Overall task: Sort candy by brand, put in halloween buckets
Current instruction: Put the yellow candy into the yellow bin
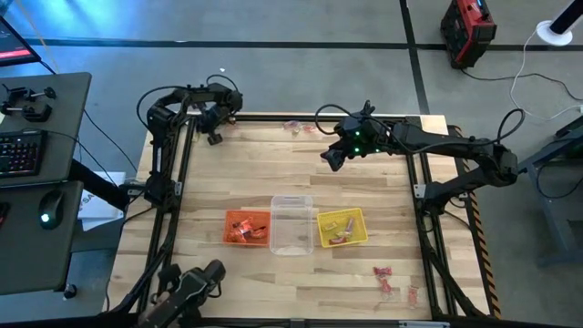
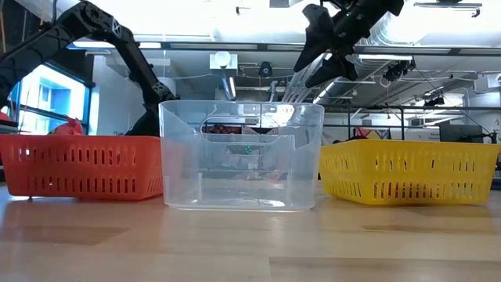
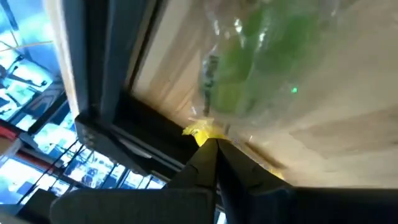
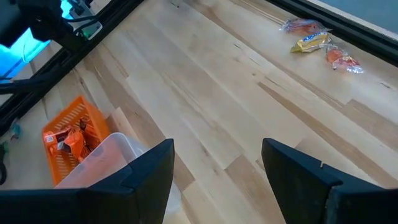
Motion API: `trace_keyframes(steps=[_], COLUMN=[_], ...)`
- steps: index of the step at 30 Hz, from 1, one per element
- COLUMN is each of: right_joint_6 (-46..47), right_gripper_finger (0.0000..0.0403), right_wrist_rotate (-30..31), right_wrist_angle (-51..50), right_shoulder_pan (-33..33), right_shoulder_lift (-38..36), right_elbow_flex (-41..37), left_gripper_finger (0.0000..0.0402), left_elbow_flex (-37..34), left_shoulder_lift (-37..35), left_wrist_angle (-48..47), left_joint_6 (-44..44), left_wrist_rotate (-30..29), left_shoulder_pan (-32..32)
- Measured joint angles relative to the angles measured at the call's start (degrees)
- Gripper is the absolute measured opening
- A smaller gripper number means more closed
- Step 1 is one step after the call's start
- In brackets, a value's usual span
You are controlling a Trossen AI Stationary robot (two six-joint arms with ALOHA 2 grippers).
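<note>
Three halloween buckets stand in a row near the table's front: orange with red-orange candy in it, clear, and yellow with a few sweets. My left gripper is at the table's far left corner, shut on a green candy in a clear wrapper. My right gripper hangs open above the middle of the table, with nothing between its fingers. A few loose candies lie at the far edge and a few more near the front right corner. My left gripper pinches the green candy's wrapper at one end, where a yellow bit shows, between its two shut fingertips. The rest of the candy reaches out beyond the fingertips over the wood. I cannot tell whether it is lifted clear of the table.
The black frame rail runs close beside my left gripper at the table's far left corner. Bare wood lies between the far edge and the buckets. A desk with a keyboard and mouse stands left of the table.
</note>
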Motion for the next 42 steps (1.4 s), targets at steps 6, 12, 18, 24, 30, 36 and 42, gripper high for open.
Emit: trace_keyframes(steps=[6, 12, 18, 24, 30, 36, 42], right_joint_6=[0.17, -0.20, -1.68, -1.78, -2.82, -4.38, -5.43], right_gripper_finger=[0.0236, 0.0236, 0.0236, 0.0236, 0.0236, 0.0236, 0.0236], right_wrist_rotate=[-0.15, 1.52, 1.58, 1.58, 1.55, 0.70, 0.69], right_wrist_angle=[0.00, 0.06, 0.02, -0.04, -0.80, -0.95, 0.28], right_shoulder_pan=[0.02, -0.47, -0.52, -0.52, -0.52, -0.52, -0.52], right_shoulder_lift=[0.02, 0.02, 0.02, 0.02, 0.02, 0.00, 0.00], right_elbow_flex=[0.00, 0.00, 0.00, 0.00, 0.00, 0.00, 0.00], left_gripper_finger=[0.0000, 0.0000, 0.0000, 0.0000, 0.0000, 0.0000, 0.0000], left_elbow_flex=[0.12, -0.16, -0.24, -0.22, -0.11, 0.32, 5.53], left_shoulder_lift=[-0.03, -0.19, 0.00, -0.09, -0.36, -0.46, -0.15], left_wrist_angle=[-1.35, -4.81, -8.95, -8.35, -4.23, 3.77, 11.86], left_joint_6=[-0.67, -6.54, -12.20, -19.53, -23.26, -28.53, -28.36], left_wrist_rotate=[5.08, 14.91, 25.67, 37.45, 43.17, 52.97, 52.23], left_shoulder_pan=[1.02, -1.56, -4.82, -11.66, -22.25, -32.22, -37.95])
